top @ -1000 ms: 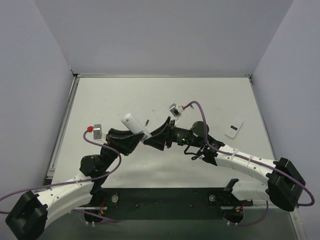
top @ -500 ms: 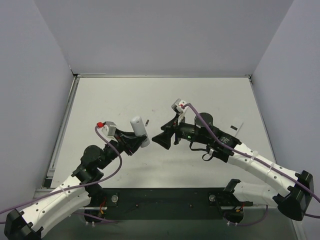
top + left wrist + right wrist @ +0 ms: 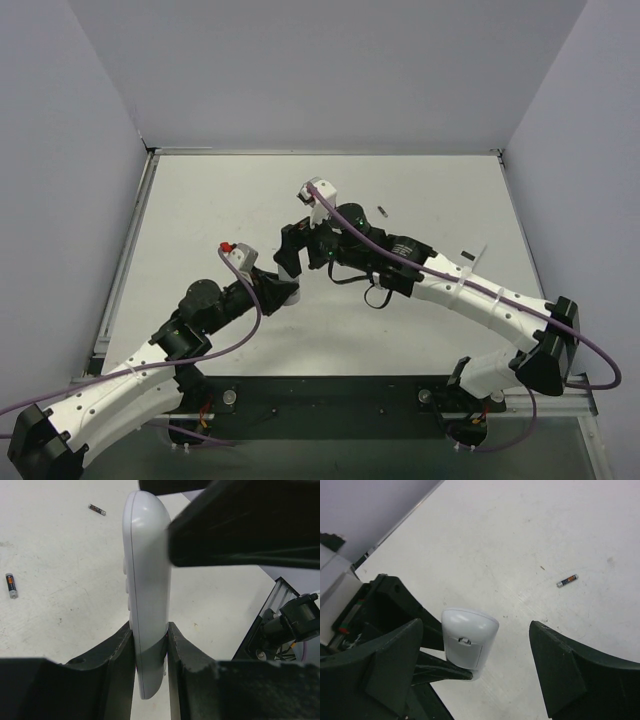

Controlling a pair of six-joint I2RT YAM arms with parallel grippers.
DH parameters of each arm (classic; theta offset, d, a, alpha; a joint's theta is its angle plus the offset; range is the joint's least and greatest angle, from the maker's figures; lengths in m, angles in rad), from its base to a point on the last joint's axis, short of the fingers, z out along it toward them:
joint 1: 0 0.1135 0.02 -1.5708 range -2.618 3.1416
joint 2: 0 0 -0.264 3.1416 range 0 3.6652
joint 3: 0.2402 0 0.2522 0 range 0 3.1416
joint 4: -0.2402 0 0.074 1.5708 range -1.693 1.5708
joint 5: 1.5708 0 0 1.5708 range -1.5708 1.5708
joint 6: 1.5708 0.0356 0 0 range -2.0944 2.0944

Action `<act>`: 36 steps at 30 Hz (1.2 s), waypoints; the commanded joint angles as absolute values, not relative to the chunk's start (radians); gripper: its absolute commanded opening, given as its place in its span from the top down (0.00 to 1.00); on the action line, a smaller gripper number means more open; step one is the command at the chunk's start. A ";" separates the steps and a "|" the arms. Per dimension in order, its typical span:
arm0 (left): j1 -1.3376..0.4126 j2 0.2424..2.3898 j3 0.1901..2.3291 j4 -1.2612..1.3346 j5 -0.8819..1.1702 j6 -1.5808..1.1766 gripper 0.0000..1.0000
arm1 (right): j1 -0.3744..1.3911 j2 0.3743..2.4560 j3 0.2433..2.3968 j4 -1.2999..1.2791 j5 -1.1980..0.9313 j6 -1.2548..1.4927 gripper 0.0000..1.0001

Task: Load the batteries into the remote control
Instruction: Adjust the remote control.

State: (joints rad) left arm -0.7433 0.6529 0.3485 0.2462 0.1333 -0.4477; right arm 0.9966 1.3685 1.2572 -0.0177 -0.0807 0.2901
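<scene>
The right gripper (image 3: 476, 626) is now opened wide and brought around the remote control (image 3: 147, 580), which is clamped in the left gripper (image 3: 150, 647); the batteries (image 3: 97, 510) are not yet loaded.

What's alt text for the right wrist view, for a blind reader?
A white remote control, gripped at one end by the left gripper, shows between the fingers of the open right gripper; one battery lies on the table.

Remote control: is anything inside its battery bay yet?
Probably not. One battery and a second battery lie loose on the table. The remote control, clamped in the left gripper, shows its back to the right wrist camera, but the bay's interior cannot be made out.
</scene>
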 commanded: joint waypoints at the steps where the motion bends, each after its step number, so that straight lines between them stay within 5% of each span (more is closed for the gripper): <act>1: -0.752 0.643 0.399 0.290 0.153 -0.419 1.00 | 0.997 1.422 1.318 -0.074 -0.028 0.370 0.21; 5: -0.755 0.644 0.388 0.299 0.149 -0.419 1.00 | 1.002 1.456 1.318 -0.058 -0.051 0.408 0.32; 12: -0.756 0.623 0.333 0.353 0.130 -0.414 0.99 | 1.002 1.436 1.289 -0.025 -0.066 0.440 0.86; 15: -0.759 0.612 0.310 0.385 0.129 -0.408 0.77 | 1.002 1.411 1.266 -0.008 -0.052 0.462 0.99; 21: -0.765 0.640 0.290 0.405 0.140 -0.399 0.55 | 1.002 1.381 1.252 -0.008 -0.022 0.465 1.00; 30: -0.775 0.683 0.298 0.408 0.147 -0.385 0.49 | 0.999 1.371 1.236 0.021 -0.015 0.472 1.00; 34: -0.776 0.684 0.295 0.425 0.147 -0.388 0.61 | 0.999 1.377 1.233 0.026 -0.028 0.483 1.00; 36: -0.776 0.683 0.295 0.434 0.149 -0.394 0.83 | 0.997 1.384 1.226 0.031 -0.037 0.491 1.00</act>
State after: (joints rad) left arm -0.7731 0.6846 0.2886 0.3630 0.1463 -0.4026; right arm 1.0019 1.4078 1.2316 -0.0315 -0.0303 0.4599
